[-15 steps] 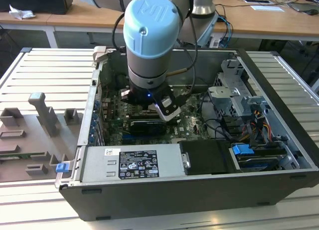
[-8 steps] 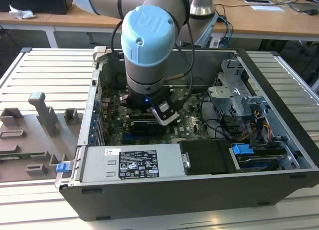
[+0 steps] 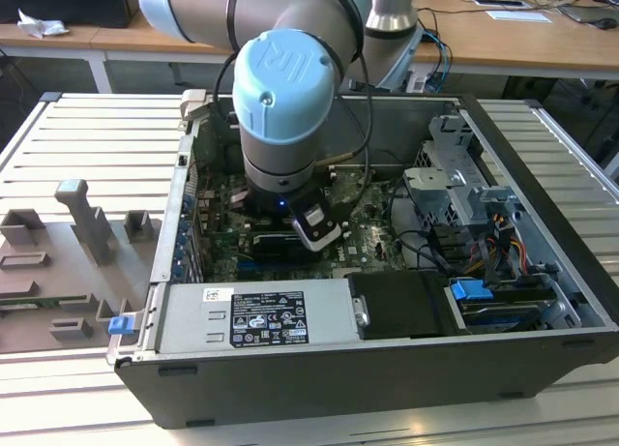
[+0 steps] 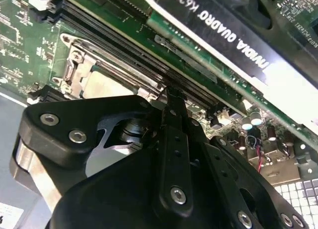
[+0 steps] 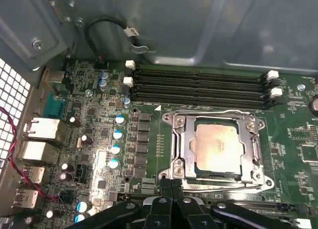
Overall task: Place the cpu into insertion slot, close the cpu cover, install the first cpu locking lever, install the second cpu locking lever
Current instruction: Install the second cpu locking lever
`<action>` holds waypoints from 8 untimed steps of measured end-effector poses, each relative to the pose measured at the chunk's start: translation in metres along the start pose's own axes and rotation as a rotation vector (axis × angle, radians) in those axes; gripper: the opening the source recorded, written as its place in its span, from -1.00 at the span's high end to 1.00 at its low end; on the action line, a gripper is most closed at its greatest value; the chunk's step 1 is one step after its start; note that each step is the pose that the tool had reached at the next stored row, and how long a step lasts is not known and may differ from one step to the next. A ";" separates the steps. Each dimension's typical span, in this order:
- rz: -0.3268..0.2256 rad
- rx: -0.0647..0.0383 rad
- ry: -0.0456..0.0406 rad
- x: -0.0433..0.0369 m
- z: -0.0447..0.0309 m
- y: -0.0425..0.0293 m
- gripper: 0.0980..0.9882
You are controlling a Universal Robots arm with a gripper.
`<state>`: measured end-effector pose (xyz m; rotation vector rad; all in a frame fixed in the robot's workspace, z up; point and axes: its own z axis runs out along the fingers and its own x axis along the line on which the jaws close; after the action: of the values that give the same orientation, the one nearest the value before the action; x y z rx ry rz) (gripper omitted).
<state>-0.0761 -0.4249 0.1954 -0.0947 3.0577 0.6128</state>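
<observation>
Nearest in the first wrist view, the gripper (image 5: 172,185) has its two black fingers pressed flat together, clenched on nothing, with the tips just at the near edge of the cpu cover (image 5: 181,148). The second wrist view shows the same closed fingers (image 4: 174,107) pointing down beside the socket.

Just past the fingertips, the cover lies flat over the slot (image 5: 217,178), a silvery frame with a big square window. Through that window sits the cpu (image 5: 216,146), pale beige and square, seated level inside the slot. Thin metal levers (image 5: 259,187) run along the frame's edges; whether they are latched is hard to judge from here.

Farther on, four long black memory slots (image 5: 198,85) lie side by side on the green board (image 5: 293,134), beyond the socket. Round capacitors (image 5: 117,142) stand in a row to one side.

In the exterior view, the arm (image 3: 285,98) reaches down into an open computer case (image 3: 387,369) lying on a slatted metal table (image 3: 97,146). Grey fixture blocks (image 3: 87,219) sit on the table at the exterior view's left.
</observation>
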 end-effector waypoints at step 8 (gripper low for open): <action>0.000 -0.011 -0.0009 0.0010 0.0064 0.0030 0.98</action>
<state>-0.0772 -0.4197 0.1907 -0.0945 3.0536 0.6302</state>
